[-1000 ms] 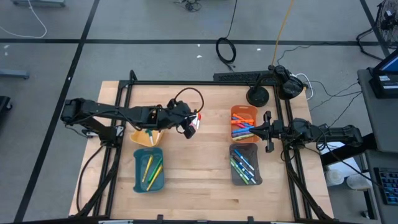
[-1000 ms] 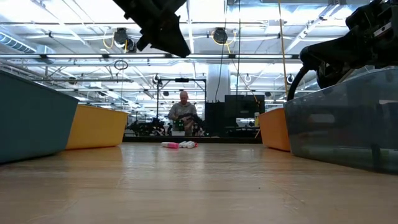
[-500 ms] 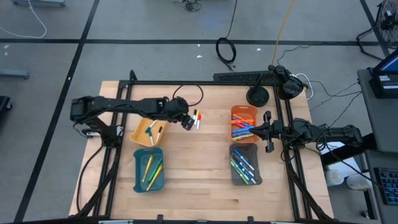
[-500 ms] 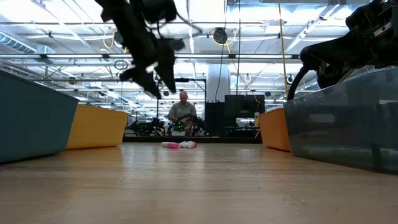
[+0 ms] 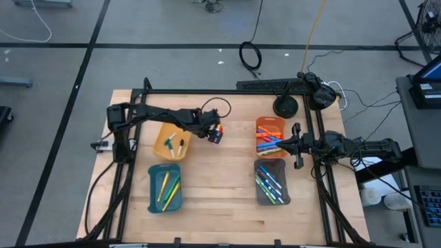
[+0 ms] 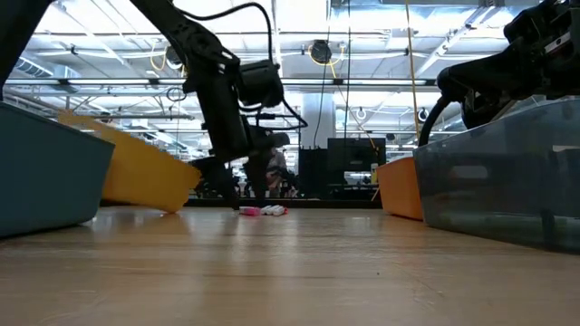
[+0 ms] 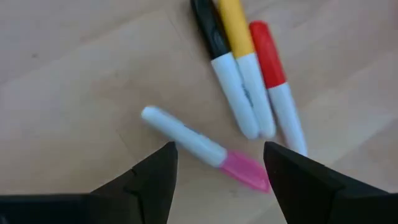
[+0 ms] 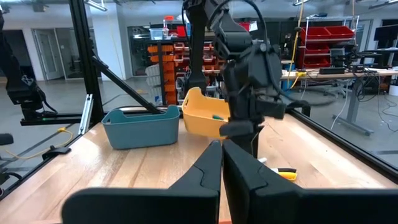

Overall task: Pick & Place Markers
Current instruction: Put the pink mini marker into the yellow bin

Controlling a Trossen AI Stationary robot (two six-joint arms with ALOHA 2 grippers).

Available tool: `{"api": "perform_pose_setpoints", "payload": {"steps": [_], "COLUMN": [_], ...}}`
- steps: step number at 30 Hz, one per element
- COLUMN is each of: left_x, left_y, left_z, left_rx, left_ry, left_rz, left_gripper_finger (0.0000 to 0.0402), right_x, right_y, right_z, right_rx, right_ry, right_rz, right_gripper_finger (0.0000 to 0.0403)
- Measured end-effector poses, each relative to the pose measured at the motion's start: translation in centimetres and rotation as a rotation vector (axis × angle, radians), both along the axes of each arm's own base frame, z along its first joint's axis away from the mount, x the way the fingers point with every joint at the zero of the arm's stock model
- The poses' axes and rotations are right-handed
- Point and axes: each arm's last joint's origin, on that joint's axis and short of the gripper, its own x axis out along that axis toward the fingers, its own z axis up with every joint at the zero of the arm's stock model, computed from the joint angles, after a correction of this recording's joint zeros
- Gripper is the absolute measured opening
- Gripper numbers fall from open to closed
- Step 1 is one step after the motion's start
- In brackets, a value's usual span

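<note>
Markers [image 7: 249, 93], white-bodied with black, yellow, red, pink caps, under spread left hand [image 7: 217, 171].

Your widest open stretch is the bare wood of the table [image 5: 217, 186] down the middle, between the yellow tray [image 5: 171, 141] and teal tray [image 5: 165, 188] on one side and the orange tray [image 5: 269, 136] and grey tray [image 5: 272, 182] on the other. At the far end of that lane, four loose markers [image 7: 239, 93] lie on the boards, with the left gripper [image 5: 215, 133] low over them, fingers spread. The right gripper [image 5: 297, 146], shut, hangs over the right edge of the orange tray.
</note>
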Motion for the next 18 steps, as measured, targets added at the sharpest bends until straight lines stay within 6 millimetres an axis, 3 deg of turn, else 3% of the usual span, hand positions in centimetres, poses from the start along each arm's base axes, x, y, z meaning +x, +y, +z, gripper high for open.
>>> {"api": "perform_pose_setpoints", "payload": {"steps": [18], "left_x": [-0.02], "left_y": [-0.61], "left_z": [-0.69], "left_rx": [0.011], "left_ry": [0.066], "left_rz": [-0.086], "left_gripper_finger": [0.0243], "right_x": [0.0], "right_y": [0.0], "right_z": [0.0], "right_rx": [0.0], "right_ry": [0.0], "right_rz": [0.0], "right_gripper_finger": [0.0004]}}
